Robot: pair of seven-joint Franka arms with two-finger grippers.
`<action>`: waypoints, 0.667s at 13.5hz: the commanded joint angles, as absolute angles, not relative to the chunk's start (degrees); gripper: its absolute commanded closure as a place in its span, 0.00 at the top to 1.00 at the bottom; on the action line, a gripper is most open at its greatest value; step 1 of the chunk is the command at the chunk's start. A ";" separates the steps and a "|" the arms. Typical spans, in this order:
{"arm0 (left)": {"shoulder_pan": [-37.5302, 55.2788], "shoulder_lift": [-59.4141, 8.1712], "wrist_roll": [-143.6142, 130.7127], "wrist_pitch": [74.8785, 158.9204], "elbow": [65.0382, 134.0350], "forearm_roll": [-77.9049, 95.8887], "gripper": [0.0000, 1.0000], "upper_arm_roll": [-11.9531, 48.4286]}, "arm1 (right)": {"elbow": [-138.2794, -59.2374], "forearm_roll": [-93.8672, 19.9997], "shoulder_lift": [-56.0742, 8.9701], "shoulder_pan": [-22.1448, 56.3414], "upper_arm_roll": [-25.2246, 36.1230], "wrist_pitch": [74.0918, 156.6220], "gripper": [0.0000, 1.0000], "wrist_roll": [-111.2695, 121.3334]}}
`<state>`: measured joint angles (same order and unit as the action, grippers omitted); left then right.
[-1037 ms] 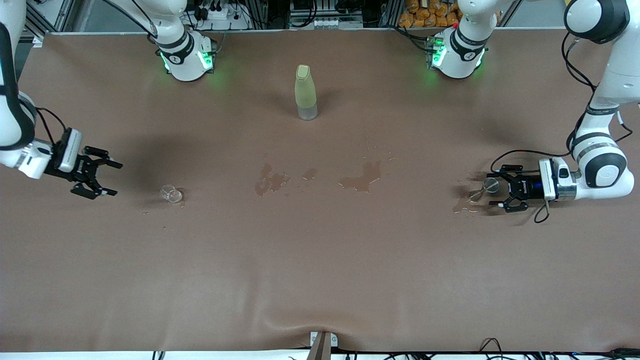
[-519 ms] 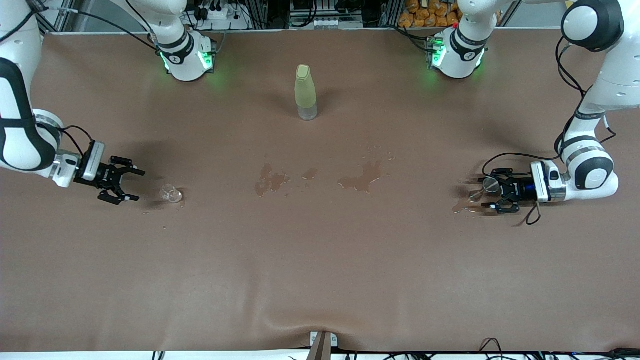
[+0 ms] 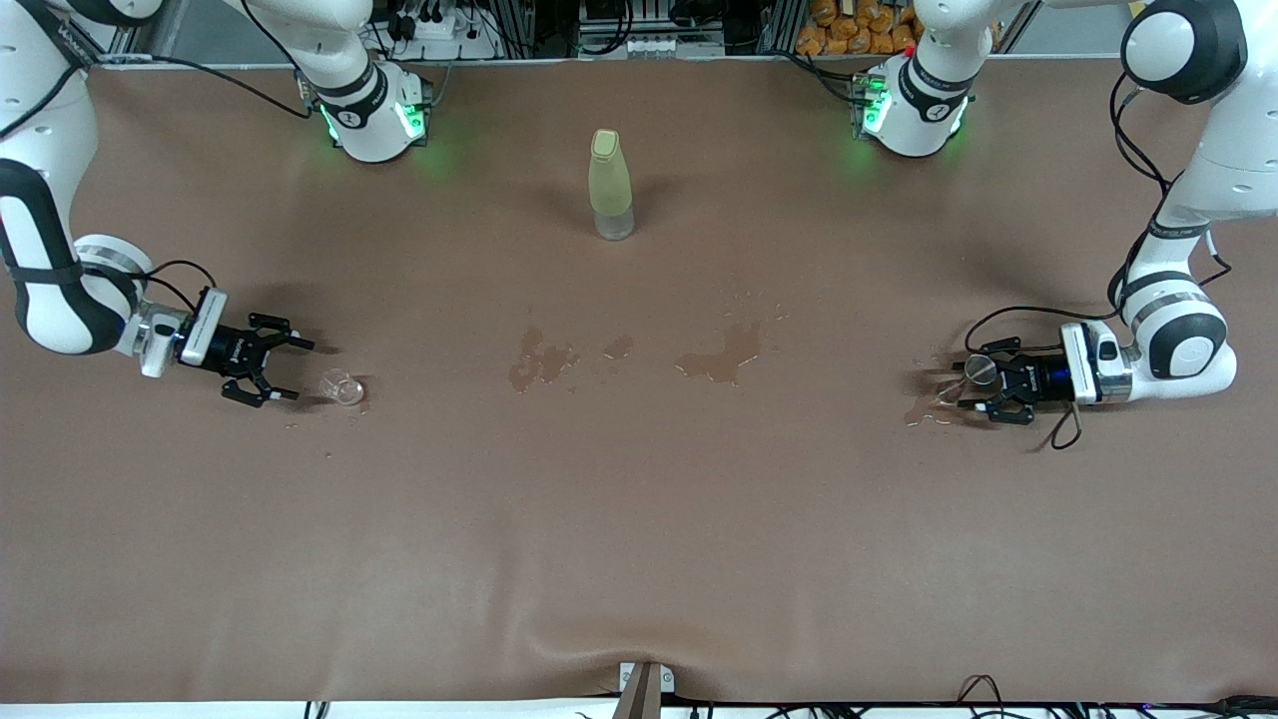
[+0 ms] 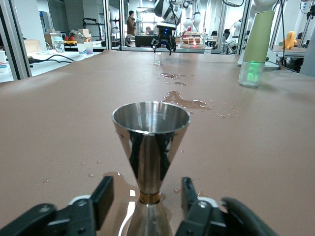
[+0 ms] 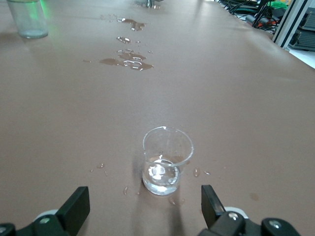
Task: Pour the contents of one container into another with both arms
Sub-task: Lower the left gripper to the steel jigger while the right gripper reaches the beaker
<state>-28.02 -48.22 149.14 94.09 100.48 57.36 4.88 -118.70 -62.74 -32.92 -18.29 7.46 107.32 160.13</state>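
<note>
The right gripper (image 3: 283,370) is held low at the right arm's end of the table, fingers spread wide, just short of the tumbler (image 3: 342,386). Wet patches (image 3: 721,357) are seen mid-table. At the left arm's end, the cone-shaped cup (image 3: 976,371) is flanked by the left gripper (image 3: 988,379), half-closed around its stem without clear contact.

I find almost no legible text. My right arm (image 3: 60,60) carries pale lettering on its black gripper body, possibly a maker's name, too small to read reliably.
</note>
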 commanded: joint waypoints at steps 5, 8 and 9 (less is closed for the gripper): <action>-28.13 -48.43 149.85 93.16 100.02 58.45 0.41 4.83 | -117.60 -70.83 -39.54 -20.04 6.94 102.67 1.00 177.71; -28.13 -48.25 149.77 93.16 99.67 58.45 0.22 4.83 | -117.33 -72.50 -40.95 -20.13 6.94 101.95 1.00 180.08; -28.13 -48.25 149.68 93.16 99.67 58.45 0.19 4.83 | -117.16 -73.21 -41.57 -20.13 6.94 101.95 1.00 180.44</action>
